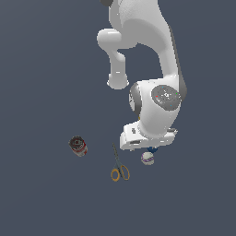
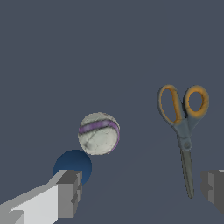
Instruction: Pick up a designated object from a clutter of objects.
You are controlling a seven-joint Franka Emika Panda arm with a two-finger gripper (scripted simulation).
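Note:
The whitish ball point(image 2: 99, 133) with a purple band lies on the dark floor; in the exterior view it point(image 1: 147, 158) peeks out just below the arm's hand. A plain dark-blue ball point(image 2: 70, 165) touches it or sits close beside it, partly behind one fingertip point(image 2: 70, 192). My gripper point(image 2: 142, 189) is open and empty, above the floor, with the whitish ball a little beyond the gap between its fingers. The yellow-handled scissors point(image 2: 183, 127) lie shut near the other fingertip point(image 2: 214, 189). In the exterior view the fingers are hidden behind the hand point(image 1: 147, 138).
A red-and-white can point(image 1: 78, 145) stands upright at the exterior view's left of the scissors point(image 1: 119, 167). The white arm point(image 1: 147, 55) rises over the scene's upper middle. The olive-yellow and blue can is out of view.

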